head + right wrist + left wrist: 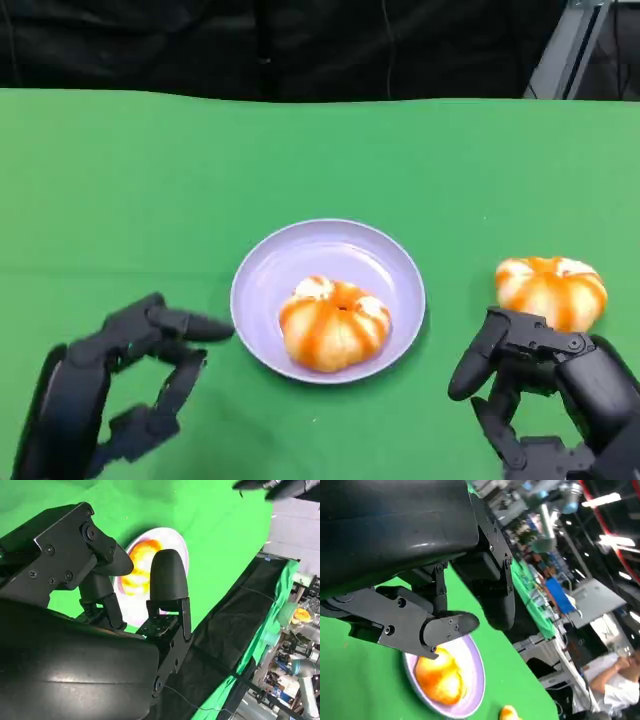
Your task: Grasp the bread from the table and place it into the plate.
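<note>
Right robot hand (540,385) — empty, just before bread (551,290) — plate (265,268) left.

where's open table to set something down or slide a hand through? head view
Bare green cloth spans the far side beyond the plate and the whole stretch left of it, above the left hand. A narrower strip lies between the plate and the bread on the table. It is crowded at the near right: the right hand sits right at that bread. The plate already holds a bread.
</note>
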Controlling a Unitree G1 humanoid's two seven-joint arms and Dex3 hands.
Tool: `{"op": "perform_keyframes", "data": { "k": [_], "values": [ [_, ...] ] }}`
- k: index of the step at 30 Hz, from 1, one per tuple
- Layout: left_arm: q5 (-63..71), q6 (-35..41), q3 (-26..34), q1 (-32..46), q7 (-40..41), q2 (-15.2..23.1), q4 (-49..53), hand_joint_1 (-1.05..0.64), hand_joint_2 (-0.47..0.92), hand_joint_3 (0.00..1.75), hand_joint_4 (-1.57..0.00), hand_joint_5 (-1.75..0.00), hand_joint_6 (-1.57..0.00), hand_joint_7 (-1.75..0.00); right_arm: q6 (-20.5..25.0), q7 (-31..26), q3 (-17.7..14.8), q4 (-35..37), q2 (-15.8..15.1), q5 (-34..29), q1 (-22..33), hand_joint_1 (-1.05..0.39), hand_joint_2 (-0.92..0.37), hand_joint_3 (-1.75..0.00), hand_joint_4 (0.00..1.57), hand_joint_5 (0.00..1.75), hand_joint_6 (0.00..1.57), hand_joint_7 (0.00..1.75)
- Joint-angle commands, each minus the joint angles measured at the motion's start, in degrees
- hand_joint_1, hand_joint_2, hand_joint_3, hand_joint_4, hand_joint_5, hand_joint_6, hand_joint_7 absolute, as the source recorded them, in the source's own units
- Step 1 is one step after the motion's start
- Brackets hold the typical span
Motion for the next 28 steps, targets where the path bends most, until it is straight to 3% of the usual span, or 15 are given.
{"op": "perform_keyframes", "data": {
  "k": [1, 6, 11, 28],
  "values": [
    [-3.59, -1.0, 0.87, 2.74, 1.09, -2.89, -1.34, 0.02, 0.62, 1.01, -0.71, -1.46, -0.69, -1.31, -0.86, 0.41, -1.77, -0.11, -1.11, 1.04, 0.04, 0.06, -0.43, -1.19, 0.77, 1.64, 0.7, 1.38],
    [-6.01, -1.5, 1.21, 2.23, -0.13, -3.58, 1.06, 0.05, 0.52, 1.25, -0.78, -1.6, -0.73, -1.46, -1.07, 0.61, -2.28, 0.3, -1.2, 1.18, -0.03, 0.07, -0.44, -1.18, 0.78, 1.62, 0.7, 1.38],
    [-6.97, -1.37, 1.69, 2.01, 0.05, -4.34, 1.84, 0.03, 0.52, 1.23, -0.8, -1.74, -0.74, -1.55, -1.51, 0.55, -2.52, 0.49, -1.14, 1.3, 0.14, 0.07, -0.44, -1.18, 0.78, 1.61, 0.7, 1.38],
    [-9.43, -3.65, 2.59, 1.21, -2.83, -3.98, 3.75, 0.01, 0.51, 1.18, -0.81, -1.72, -0.75, -1.53, -0.94, 0.12, -2.14, 0.18, -0.59, 0.75, 0.11, 0.07, -0.44, -1.19, 0.75, 1.62, 0.68, 1.41]
  ]
}}
